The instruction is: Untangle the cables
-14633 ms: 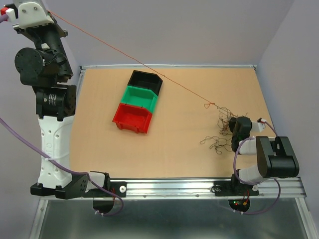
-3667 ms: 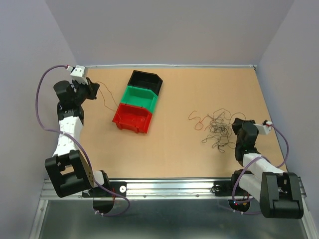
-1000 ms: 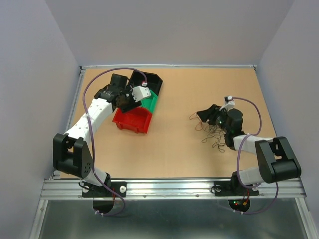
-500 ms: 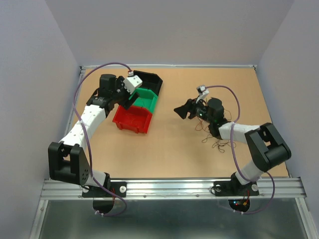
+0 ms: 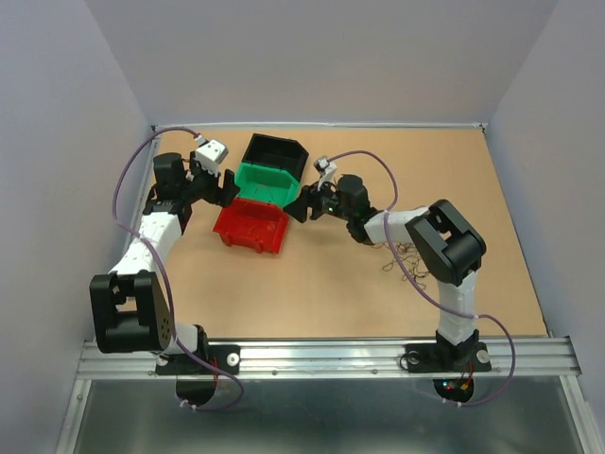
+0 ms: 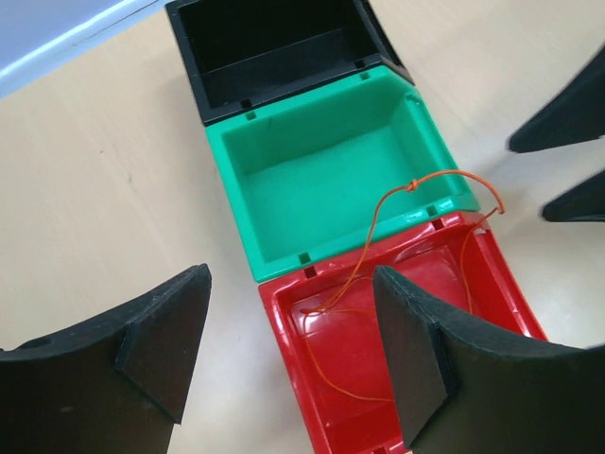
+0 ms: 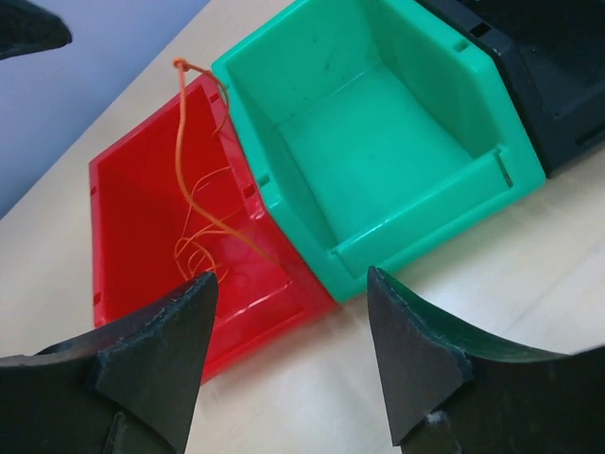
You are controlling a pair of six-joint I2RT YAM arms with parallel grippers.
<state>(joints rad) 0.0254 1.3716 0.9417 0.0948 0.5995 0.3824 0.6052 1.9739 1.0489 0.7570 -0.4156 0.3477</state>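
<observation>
A thin orange cable (image 6: pixel 397 222) lies coiled in the red bin (image 6: pixel 518 284), one loop draped over the green bin's (image 6: pixel 321 180) near rim. In the right wrist view the same orange cable (image 7: pixel 194 222) rises from the red bin (image 7: pixel 132 189). A tangle of dark cables (image 5: pixel 413 261) lies on the table to the right. My left gripper (image 5: pixel 225 187) hovers open just left of the bins, nothing between its fingers (image 6: pixel 161 340). Open and empty too, my right gripper (image 5: pixel 295 210) faces the bins from the right.
The black bin (image 5: pixel 276 151), green bin (image 5: pixel 266 182) and red bin (image 5: pixel 248 236) stand in a touching row at the table's back left. Both grippers flank this row closely. The right arm stretches across the table's middle, beside the tangle.
My right arm has swung left from the tangle to the bins. My left gripper has drawn back leftward off the bins, away from above the red one.
</observation>
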